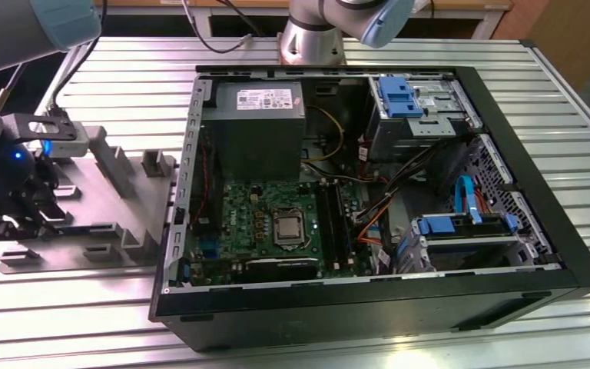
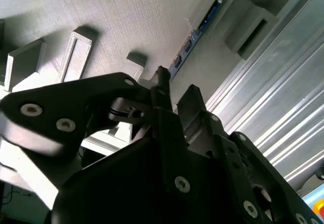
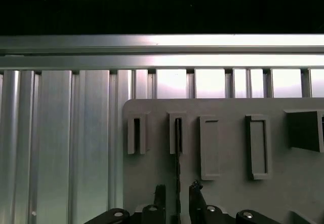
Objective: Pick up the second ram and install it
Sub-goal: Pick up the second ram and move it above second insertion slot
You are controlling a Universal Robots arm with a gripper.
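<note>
Slatted metal table (image 1: 571, 115) bearing an open computer case (image 1: 377, 304) and, at the exterior view's left, a grey fixture plate (image 1: 136, 196), where the gripper (image 3: 177, 184), jaws parted and grasping nothing, straddles the second ram (image 3: 177, 143) standing on edge in the plate's slot.

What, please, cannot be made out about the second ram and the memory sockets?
The second ram: edge-on in the first wrist view, so its chips are hidden.
Its near end: covered by the gripper in the second wrist view.
The memory sockets: too small in the exterior view to tell whether filled.
</note>
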